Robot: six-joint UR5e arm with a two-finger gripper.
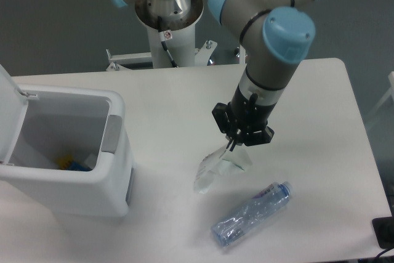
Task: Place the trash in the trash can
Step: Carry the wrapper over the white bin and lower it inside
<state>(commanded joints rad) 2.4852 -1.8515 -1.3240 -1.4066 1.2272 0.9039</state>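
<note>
My gripper (236,146) points down near the table's middle, shut on the top of a crumpled whitish-clear plastic wrapper (217,166) that hangs from the fingers and trails down to the left. A crushed clear plastic bottle (250,213) with a bluish cap and label lies on the table below and to the right of the gripper, apart from it. The trash can (114,180), white and boxy with a grey side panel, stands at the left with its lid (8,112) raised; something yellow and blue lies inside.
The robot's base column (168,29) stands behind the table's far edge. A black object (385,232) sits off the table's lower right corner. The white table (308,90) ends at the right near x 600.
</note>
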